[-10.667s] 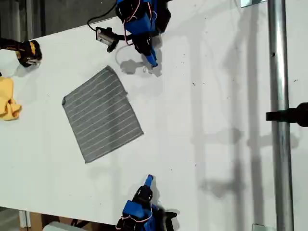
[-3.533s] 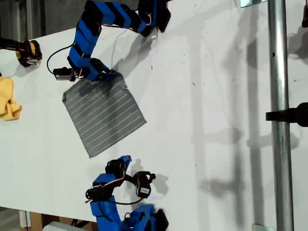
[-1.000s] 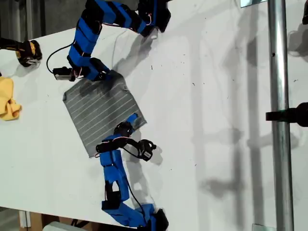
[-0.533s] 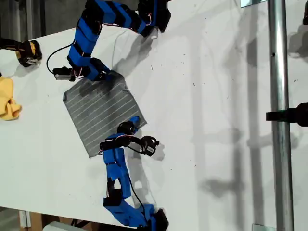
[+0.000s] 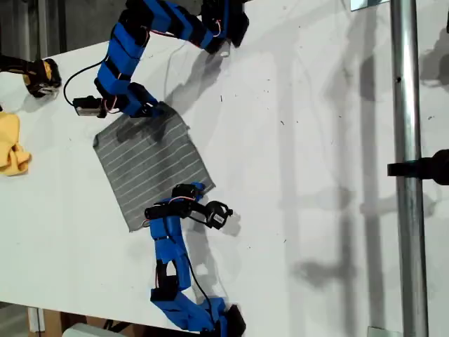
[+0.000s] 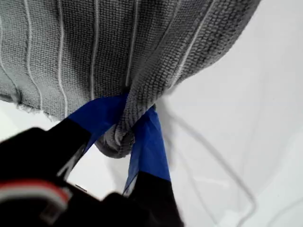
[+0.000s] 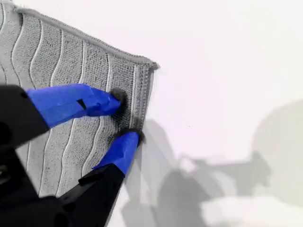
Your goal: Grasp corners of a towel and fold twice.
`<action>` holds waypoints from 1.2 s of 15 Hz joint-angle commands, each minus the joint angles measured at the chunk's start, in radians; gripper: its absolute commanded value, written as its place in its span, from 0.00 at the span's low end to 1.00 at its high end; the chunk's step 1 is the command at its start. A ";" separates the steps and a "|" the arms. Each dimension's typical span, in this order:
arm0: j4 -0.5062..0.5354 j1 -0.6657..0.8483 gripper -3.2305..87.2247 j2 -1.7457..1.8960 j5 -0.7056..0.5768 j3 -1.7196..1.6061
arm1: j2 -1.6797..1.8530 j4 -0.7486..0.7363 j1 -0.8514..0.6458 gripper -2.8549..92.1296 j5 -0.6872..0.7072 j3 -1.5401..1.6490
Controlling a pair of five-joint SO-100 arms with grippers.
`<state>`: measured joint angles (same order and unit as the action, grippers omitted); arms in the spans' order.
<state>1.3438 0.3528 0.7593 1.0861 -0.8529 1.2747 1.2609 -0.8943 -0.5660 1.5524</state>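
Currently:
towel (image 5: 151, 165): mostly flat on white table (image 5: 295, 140), about 10 o'clock of the exterior view's centre
my first gripper (image 6: 128, 118): clamped tight on the towel's bunched 12 o'clock corner (image 6: 118, 139)
my second gripper (image 7: 124, 116): narrowly apart, tips pressing cloth beside the 4 o'clock corner (image 7: 150, 66), no grip seen

White table (image 5: 316, 140); metal pole (image 5: 407, 175) at exterior view's right; soft shadows; dark floor (image 5: 42, 24) beyond.
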 commanded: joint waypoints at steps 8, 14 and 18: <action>-0.006 -0.028 0.30 0.051 0.054 0.043 | 0.067 0.000 0.015 0.03 -0.009 -0.051; 0.006 -0.080 0.43 0.199 -0.060 0.038 | 0.046 -0.009 0.012 0.03 -0.008 -0.054; -0.009 -0.081 0.42 0.080 -0.012 0.043 | 0.049 -0.009 0.018 0.03 -0.011 -0.057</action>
<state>1.3453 0.2761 0.8468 1.0569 -0.8529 1.2763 1.2609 -0.8882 -0.5660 1.5524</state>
